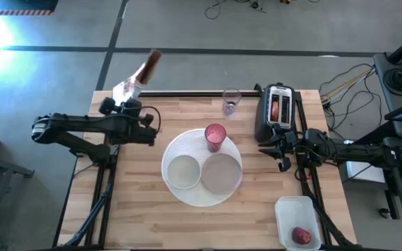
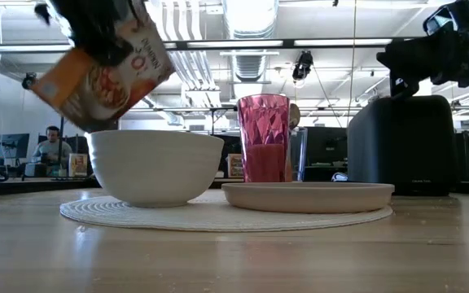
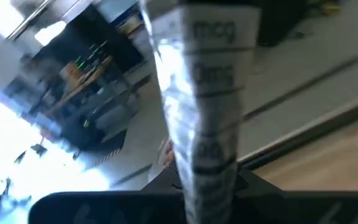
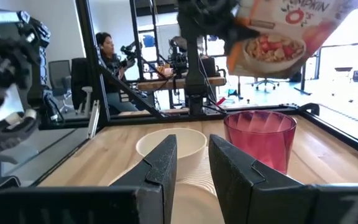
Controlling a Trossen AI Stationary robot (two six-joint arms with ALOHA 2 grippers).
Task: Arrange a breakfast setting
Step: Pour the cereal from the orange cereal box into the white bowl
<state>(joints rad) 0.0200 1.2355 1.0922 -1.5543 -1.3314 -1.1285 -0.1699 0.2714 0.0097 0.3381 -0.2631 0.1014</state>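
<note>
A large round white placemat (image 1: 176,150) lies mid-table and carries a small white bowl (image 1: 184,171), a small grey plate (image 1: 221,172) and a pink tumbler (image 1: 215,137). My left gripper (image 1: 128,106) hangs over the table's far left corner, shut on a printed cereal bag (image 1: 142,72) that shows high up in the low view (image 2: 104,73). My right gripper (image 4: 191,165) waits beside the toaster (image 1: 278,111), its fingers slightly apart with nothing between them. A red apple (image 1: 300,236) sits in a clear tub (image 1: 293,209). My left gripper pinches one end of the cereal bag (image 3: 207,180) between its two fingers, which come at it roughly level. The bag's narrow printed side runs away from the fingers. It is lifted clear of the table and tilted, its free end (image 1: 153,57) out past the table's far edge.
A clear glass (image 1: 231,102) stands at the far edge beside the black toaster, which has something orange-red in its slot (image 1: 276,109). The apple's tub is at the near right corner. Bare wood lies along the near edge and on the left.
</note>
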